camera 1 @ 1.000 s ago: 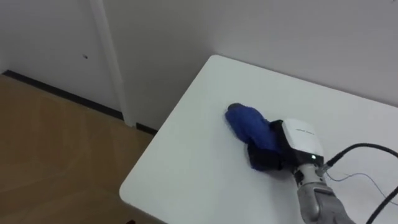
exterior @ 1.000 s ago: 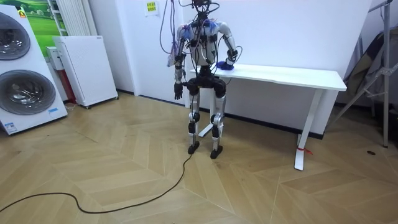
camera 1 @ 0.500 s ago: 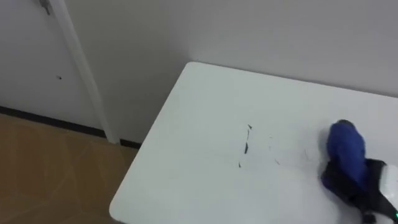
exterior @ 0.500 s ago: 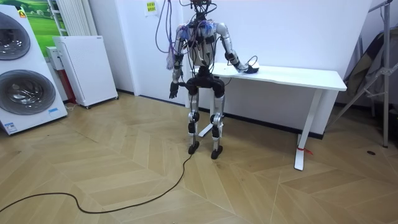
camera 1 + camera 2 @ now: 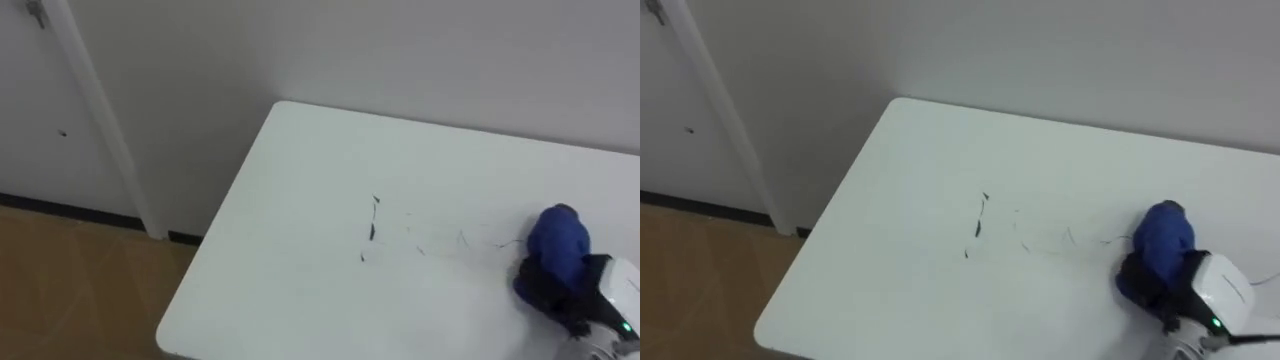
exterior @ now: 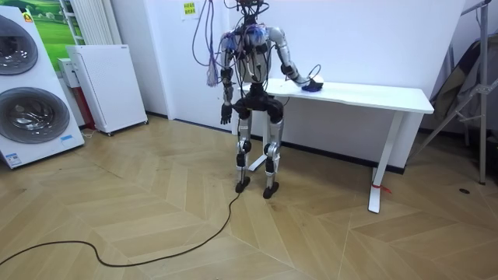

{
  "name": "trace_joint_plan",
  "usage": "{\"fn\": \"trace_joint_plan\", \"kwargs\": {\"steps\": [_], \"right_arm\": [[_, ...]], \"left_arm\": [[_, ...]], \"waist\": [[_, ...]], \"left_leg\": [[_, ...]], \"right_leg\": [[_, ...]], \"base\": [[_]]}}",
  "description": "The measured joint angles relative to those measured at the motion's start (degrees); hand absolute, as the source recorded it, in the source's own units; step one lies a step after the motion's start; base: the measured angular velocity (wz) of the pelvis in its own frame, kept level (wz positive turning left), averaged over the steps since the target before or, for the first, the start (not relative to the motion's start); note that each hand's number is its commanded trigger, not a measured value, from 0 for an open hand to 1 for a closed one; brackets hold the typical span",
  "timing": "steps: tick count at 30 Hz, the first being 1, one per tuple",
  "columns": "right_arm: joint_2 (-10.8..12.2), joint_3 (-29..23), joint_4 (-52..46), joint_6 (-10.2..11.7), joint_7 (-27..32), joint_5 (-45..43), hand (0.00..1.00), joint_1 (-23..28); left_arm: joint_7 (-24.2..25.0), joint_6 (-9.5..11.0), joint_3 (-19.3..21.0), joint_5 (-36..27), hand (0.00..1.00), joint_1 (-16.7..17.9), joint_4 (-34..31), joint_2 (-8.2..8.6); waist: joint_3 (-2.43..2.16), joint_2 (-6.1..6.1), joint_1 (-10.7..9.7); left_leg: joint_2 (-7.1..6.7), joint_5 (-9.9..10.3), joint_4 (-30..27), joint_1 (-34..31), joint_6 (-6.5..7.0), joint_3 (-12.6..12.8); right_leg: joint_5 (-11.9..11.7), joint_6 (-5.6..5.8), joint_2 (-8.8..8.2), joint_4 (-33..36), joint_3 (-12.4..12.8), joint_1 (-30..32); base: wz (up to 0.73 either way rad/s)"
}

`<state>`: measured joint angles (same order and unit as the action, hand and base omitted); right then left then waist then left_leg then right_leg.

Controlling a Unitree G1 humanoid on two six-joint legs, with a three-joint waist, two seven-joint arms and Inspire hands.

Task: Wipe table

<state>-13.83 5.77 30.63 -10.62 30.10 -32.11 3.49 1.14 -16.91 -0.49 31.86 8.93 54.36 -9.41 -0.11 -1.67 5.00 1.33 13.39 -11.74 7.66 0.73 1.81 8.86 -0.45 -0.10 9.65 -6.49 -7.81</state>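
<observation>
Your right hand (image 5: pixel 1218 292) lay on the white table (image 5: pixel 890 270) toward the right of the eye views, with the blue cloth (image 5: pixel 1164 238) bunched over its front and touching the tabletop; you could not tell whether it gripped the cloth or only pressed it down. Left of the cloth, thin dark marks (image 5: pixel 978 228) stood on the surface, with faint streaks (image 5: pixel 1060 243) between them and the cloth. Your left hand (image 6: pixel 225 117) hung by the robot's hip as it stood at the table's end, close to the wall (image 5: pixel 1040 60)
</observation>
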Motion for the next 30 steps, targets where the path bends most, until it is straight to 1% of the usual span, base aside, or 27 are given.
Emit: {"fn": "trace_joint_plan", "kwargs": {"steps": [2, 4, 5, 6, 7, 8, 9, 10, 11, 12, 13, 14, 15, 16, 17, 18, 20, 22, 23, 24, 25, 26, 27, 28, 29, 30], "right_arm": [[0.64, 1.21, -0.54, -0.04, -0.33, -1.05, 1.0, -0.86], [0.45, 1.32, 0.04, 0.32, -0.37, -1.04, 1.0, -1.3], [0.16, 1.24, 0.59, 1.28, -0.18, -1.05, 1.0, -1.1], [-0.24, 0.83, 1.71, 2.55, 0.09, -0.56, 1.0, -1.23], [-0.98, 0.61, 3.06, 4.14, 0.56, 0.03, 1.0, -1.14], [-1.36, 0.07, 3.68, 5.05, 0.63, 0.34, 1.0, -1.0], [-2.0, -0.97, 5.1, 6.57, 1.11, 1.28, 1.0, -0.82], [-2.4, -1.31, 5.86, 7.43, 1.51, 1.79, 1.0, -0.53], [-2.9, -2.05, 7.65, 9.12, 2.49, 2.72, 1.0, -0.34], [-2.93, -3.4, 9.43, 10.05, 3.11, 4.04, 1.0, -0.3], [-2.93, -4.05, 10.11, 10.21, 3.34, 4.85, 1.0, -0.29], [-3.08, -5.92, 11.74, 10.64, 4.03, 5.03, 1.0, -0.25], [-3.4, -8.52, 12.9, 10.8, 4.42, 5.08, 1.0, 0.16], [-3.62, -9.92, 13.65, 10.9, 4.51, 5.2, 1.0, 0.32], [-4.18, -12.28, 15.66, 11.03, 4.58, 5.79, 1.0, 0.6], [-4.76, -14.29, 17.83, 11.04, 4.63, 6.94, 1.0, 0.83], [-5.4, -16.63, 20.16, 11.04, 4.7, 7.74, 1.0, 1.01], [-5.53, -16.46, 20.47, 11.04, 4.71, 7.96, 1.0, 1.06], [-5.37, -16.21, 20.46, 11.0, 4.72, 7.75, 1.0, 0.91], [-4.72, -15.55, 20.04, 10.22, 4.7, 7.91, 1.0, 0.58], [-4.57, -15.24, 19.52, 9.4, 4.69, 8.08, 1.0, 0.32], [-4.19, -13.85, 17.83, 7.47, 4.69, 8.1, 1.0, -0.54], [-3.65, -12.06, 15.58, 5.03, 4.52, 7.84, 1.0, -1.19], [-3.28, -10.75, 13.74, 3.57, 4.06, 7.54, 1.0, -1.32], [-2.41, -7.16, 8.81, 0.85, 1.94, 6.04, 1.0, -1.62], [-0.92, -2.61, 3.46, -1.19, -1.19, 3.46, 1.0, -1.84]], "left_arm": [[-0.06, -0.31, -0.77, -1.22, 0.0, -0.13, -0.54, 0.02], [-0.07, -0.31, -0.88, -2.24, 0.0, -0.05, -0.53, -0.08], [-0.08, -0.32, -0.75, -2.34, 0.0, 0.28, -0.52, -0.21], [-0.08, -0.33, -0.76, -2.35, 0.0, 0.84, -0.49, -0.5], [-0.03, -0.26, -0.61, -2.17, 0.0, 1.04, -0.44, -0.73], [-0.02, -0.1, -0.18, -2.08, 0.0, 1.03, -0.45, -0.72], [-0.03, 0.46, 0.75, -2.07, 0.0, 1.28, -0.44, -0.81], [-0.03, 0.89, 1.29, -2.04, 0.0, 1.66, -0.38, -1.02], [-0.03, 1.5, 2.36, -2.04, 0.0, 2.03, -0.32, -1.65], [-0.05, 1.8, 3.35, -2.1, 0.0, 2.92, -0.25, -2.38], [-0.09, 1.87, 3.92, -2.1, 0.0, 3.15, -0.33, -2.71], [-0.24, 1.81, 4.87, -1.99, 0.0, 4.36, -0.34, -3.14], [-0.28, 1.7, 6.41, -1.74, 0.0, 5.08, -0.33, -3.12], [-0.28, 1.63, 7.17, -1.59, 0.0, 5.23, -0.33, -3.11], [-0.29, 1.5, 8.79, -0.94, 0.0, 5.4, -0.33, -3.24], [-0.32, 1.54, 9.99, -0.82, 0.0, 5.42, -0.33, -3.38], [-0.34, 1.93, 11.25, -0.84, 0.0, 5.51, -0.33, -3.38], [-0.44, 1.93, 11.31, -0.8, 0.0, 5.51, -0.33, -3.28], [-0.62, 1.99, 11.12, -0.88, 0.0, 5.09, -0.27, -2.99], [-0.61, 1.98, 9.9, -0.88, 0.0, 4.53, -0.29, -2.88], [-0.65, 1.98, 9.08, -0.88, 0.0, 4.17, -0.32, -2.82], [-0.79, 1.94, 7.59, -0.92, 0.0, 3.37, -0.22, -2.56], [-1.02, 1.76, 5.66, -0.97, 0.0, 2.27, 0.07, -2.39], [-1.02, 1.7, 4.68, -0.98, 0.0, 1.62, 0.38, -2.29], [-1.0, 1.36, 3.19, -0.87, 0.0, 0.48, 0.97, -2.02], [-0.96, 0.55, 2.12, -0.62, 0.0, -0.62, 1.23, -1.65]], "waist": [[0.13, -0.21, -0.01], [0.13, -0.26, -0.2], [0.14, -0.28, -0.43], [0.15, -0.38, -1.38], [0.06, -0.52, -2.13], [0.06, -0.51, -2.27], [0.05, -0.5, -2.32], [0.01, -0.51, -2.43], [-0.05, -0.49, -2.68], [-0.08, -0.52, -2.8], [-0.23, -0.47, -2.96], [-0.51, -0.27, -3.27], [-0.76, -0.09, -3.63], [-0.8, -0.09, -3.87], [-0.92, -0.28, -4.51], [-0.97, -0.45, -4.8], [-0.99, -0.44, -4.61], [-0.98, -0.45, -4.57], [-0.98, -0.45, -4.55], [-0.98, -0.45, -4.23], [-1.0, -0.42, -3.87], [-0.98, -0.31, -2.51], [-0.95, -0.21, -1.24], [-0.92, -0.17, -0.44], [-0.83, 0.04, 0.67], [-0.71, 0.16, 0.82]], "left_leg": [[0.04, -0.14, -0.06, -0.62, -0.18, -0.34], [0.01, -0.13, -0.1, -1.06, -0.19, -0.62], [-0.01, -0.13, -0.11, -1.21, -0.2, -0.73], [-0.17, -0.11, -0.1, -1.2, -0.19, -1.38], [-0.42, -0.11, -0.04, -1.13, -0.19, -2.09], [-0.52, -0.11, -0.04, -1.07, -0.18, -2.1], [-0.76, -0.12, 0.01, -0.97, -0.17, -2.19], [-0.91, -0.1, 0.05, -0.9, -0.12, -2.35], [-1.11, 0.05, 0.01, -0.73, 0.13, -2.81], [-1.26, 0.15, 0.04, -0.33, 0.29, -3.04], [-1.33, 0.24, 0.04, -0.18, 0.44, -3.07], [-1.59, 0.34, -0.04, 0.1, 0.61, -3.46], [-2.0, 0.41, -0.21, 0.08, 0.92, -4.45], [-2.13, 0.41, -0.41, 0.07, 1.04, -4.95], [-2.15, 0.44, -0.84, 0.17, 1.11, -5.19], [-2.1, 0.47, -0.93, 0.76, 1.15, -5.04], [-2.04, 0.62, -0.86, 1.69, 1.39, -5.14], [-2.1, 0.63, -0.77, 1.98, 1.41, -4.99], [-2.16, 0.67, -0.85, 1.95, 1.47, -5.04], [-2.07, 0.68, -0.86, 1.94, 1.48, -4.7], [-2.06, 0.69, -0.86, 1.87, 1.47, -4.42], [-1.84, 0.74, -0.69, 1.76, 1.38, -3.67], [-1.58, 0.77, -0.62, 1.5, 1.27, -2.81], [-1.38, 0.84, -0.6, 1.38, 1.13, -2.28], [-1.01, 1.0, -0.73, 1.09, 0.84, -2.01], [-0.53, 1.21, -1.22, 0.72, 0.5, -2.58]], "right_leg": [[0.11, -0.16, 0.11, -0.06, -0.14, 0.49], [0.32, -0.19, 0.11, -0.22, -0.38, 0.64], [0.31, -0.19, 0.11, -0.82, -0.59, 0.36], [0.3, -0.17, -0.04, -1.1, -1.27, -0.09], [0.52, 0.03, -0.25, -1.15, -1.64, -0.48], [0.57, 0.08, -0.38, -1.19, -1.66, -0.61], [0.63, 0.19, -0.62, -1.59, -2.16, -1.12], [0.66, 0.25, -0.75, -1.84, -2.52, -1.43], [0.76, 0.41, -0.96, -1.91, -3.19, -1.76], [0.89, 0.63, -1.13, -1.91, -3.26, -2.32], [0.99, 0.8, -1.25, -1.89, -3.27, -2.57], [1.13, 1.02, -1.52, -1.97, -3.34, -3.15], [1.22, 1.18, -1.84, -1.92, -3.63, -3.57], [1.22, 1.18, -1.97, -1.89, -3.82, -3.94], [1.22, 1.18, -2.16, -1.74, -3.9, -4.66], [1.21, 1.19, -2.26, -1.51, -3.64, -5.58], [1.21, 1.2, -2.3, -1.0, -3.3, -6.3], [1.2, 1.21, -2.35, -0.97, -3.5, -6.51], [1.19, 1.23, -2.31, -0.97, -3.82, -6.55], [1.17, 1.26, -2.29, -0.92, -3.75, -6.4], [1.16, 1.27, -2.22, -0.89, -3.57, -6.14], [1.16, 1.27, -2.05, -0.98, -2.88, -5.6], [1.16, 1.28, -1.76, -0.84, -2.95, -4.94], [1.15, 1.28, -1.58, -0.8, -2.94, -4.44], [0.99, 1.02, -1.02, -0.81, -2.94, -3.4], [0.53, 0.33, -0.45, -0.85, -3.36, -2.75]], "base": [[0.1], [0.13], [0.16], [0.31], [0.31], [0.33], [0.22], [0.34], [0.32], [0.3], [0.24], [0.31], [0.37], [0.55], [0.63], [0.6], [0.24], [-0.05], [-0.1], [-0.13], [-0.32], [-0.62], [-0.73], [-0.94], [-0.88], [-0.8]]}}
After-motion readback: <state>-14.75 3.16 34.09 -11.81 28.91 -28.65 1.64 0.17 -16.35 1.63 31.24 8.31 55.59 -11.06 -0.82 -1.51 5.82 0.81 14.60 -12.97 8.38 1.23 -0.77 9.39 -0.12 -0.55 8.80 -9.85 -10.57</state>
